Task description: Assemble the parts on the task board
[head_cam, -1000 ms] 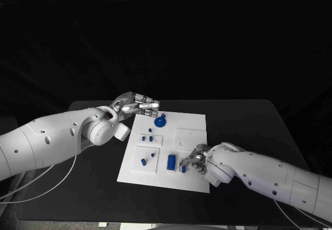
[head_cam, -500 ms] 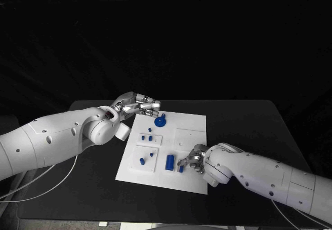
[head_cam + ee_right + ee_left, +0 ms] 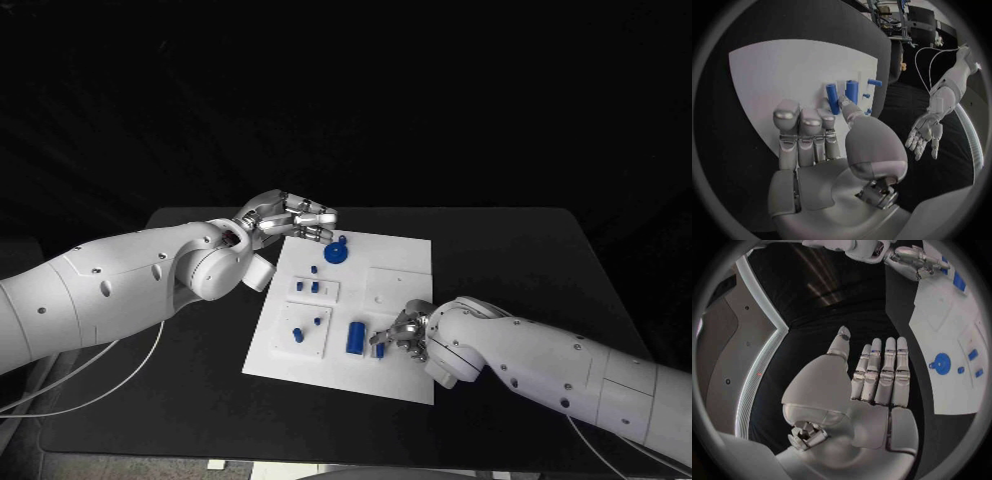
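Task board (image 3: pixel 397 290): a white plate lying in the middle of the black surface (image 3: pixel 505 240), skewed so one corner is pointing toward the surface's near edge.
Parts: small blue pieces are sitting on the board; a round blue disc (image 3: pixel 335 253) near the board's far edge, small pegs (image 3: pixel 307 288) in the pale square inset below it, another peg (image 3: pixel 299 336) in the inset nearer the near edge.
Blue cylinder (image 3: pixel 356 338): lying flat near the board's near edge, its long axis running roughly from the board's far edge to its near edge.
Slim blue peg (image 3: pixel 379 350): lying just beside the cylinder, on the side toward the right hand, roughly parallel to it.
Right hand (image 3: pixel 407 334): hovering low at the board's near right part, fingers (image 3: pixel 804 132) down at the slim peg; the thumb tip is sitting right by it, though I cannot tell whether it is touching.
Left hand (image 3: pixel 289 218): hanging above the board's far left corner, fingers (image 3: pixel 882 370) straight, side by side and empty, the disc lying just past them.
Key relation: the cylinder and slim peg are lying right at the right hand's fingertips, well apart from the left hand, so the right hand is the nearer one.
Likely step: the right hand seems to be about to move the slim peg, whether or not it already has hold of it.
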You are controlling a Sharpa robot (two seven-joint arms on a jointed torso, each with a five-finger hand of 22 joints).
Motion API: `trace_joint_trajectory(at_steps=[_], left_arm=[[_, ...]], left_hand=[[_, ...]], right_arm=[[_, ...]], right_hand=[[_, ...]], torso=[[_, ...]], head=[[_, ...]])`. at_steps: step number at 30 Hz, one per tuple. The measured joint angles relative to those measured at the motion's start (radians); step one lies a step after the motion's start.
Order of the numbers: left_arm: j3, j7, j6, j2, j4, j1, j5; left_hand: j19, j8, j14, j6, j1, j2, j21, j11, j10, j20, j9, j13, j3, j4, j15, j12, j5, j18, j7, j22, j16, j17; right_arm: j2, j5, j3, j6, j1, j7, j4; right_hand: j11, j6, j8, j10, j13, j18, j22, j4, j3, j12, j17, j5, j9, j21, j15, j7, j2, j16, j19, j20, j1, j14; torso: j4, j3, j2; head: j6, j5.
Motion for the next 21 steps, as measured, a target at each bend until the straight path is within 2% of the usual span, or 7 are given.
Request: trace_joint_trajectory(at_steps=[4, 9, 21], left_arm=[[0.0, 0.0, 0.0, 0.0, 0.0, 0.0, 0.0], [0.0, 0.0, 0.0, 0.0, 0.0, 0.0, 0.0], [0.0, -0.001, 0.001, 0.002, -0.002, 0.0, 0.0]], left_hand=[[0.0, 0.0, 0.0, 0.0, 0.0, 0.0, 0.0, 0.0, 0.0, 0.0, 0.0, 0.0, 0.0, 0.0, 0.0, 0.0, 0.0, 0.0, 0.0, 0.0, 0.0, 0.0], [0.0, 0.0, 0.0, 0.0, 0.0, 0.0, 0.0, 0.0, 0.0, 0.0, 0.0, 0.0, 0.0, 0.0, 0.0, 0.0, 0.0, 0.0, 0.0, 0.0, 0.0, 0.0], [0.0, 0.0, 0.0, 0.0, -0.004, 0.004, 0.0, 0.0, 0.0, 0.0, 0.0, 0.0, 0.0, 0.0, 0.0, 0.0, 0.0, 0.0, 0.0, 0.0, 0.0, 0.0]], right_arm=[[0.0, -0.003, 0.0, 0.002, 0.0, 0.001, 0.0], [0.001, -0.006, -0.001, 0.005, 0.0, 0.002, -0.001], [-0.001, -0.009, -0.004, 0.015, 0.0, 0.005, 0.002]], right_hand=[[0.0, 0.0, 0.0, 0.0, -0.002, 0.0, 0.0, 0.058, -0.005, 0.0, 0.001, -0.027, 0.0, 0.0, 0.0, 0.0, -0.023, 0.0, 0.0, 0.0, 0.007, 0.0], [0.0, 0.0, 0.0, 0.0, -0.002, 0.0, 0.0, 0.1, -0.007, 0.0, 0.003, -0.053, 0.005, 0.0, 0.0, 0.0, -0.037, 0.0, 0.0, 0.0, 0.008, 0.0], [0.0, 0.0, 0.0, 0.0, -0.004, 0.0, 0.0, 0.109, -0.014, 0.0, 0.007, -0.053, 0.008, 0.0, 0.0, 0.0, -0.037, 0.0, 0.0, 0.0, 0.008, 0.0]], torso=[[-0.0004, 0.0007, 0.0], [-0.0007, 0.0007, 0.0], [-0.0006, 0.0007, 0.0]], head=[[0.0, 0.001], [0.0, 0.001], [-0.002, 0.001]])
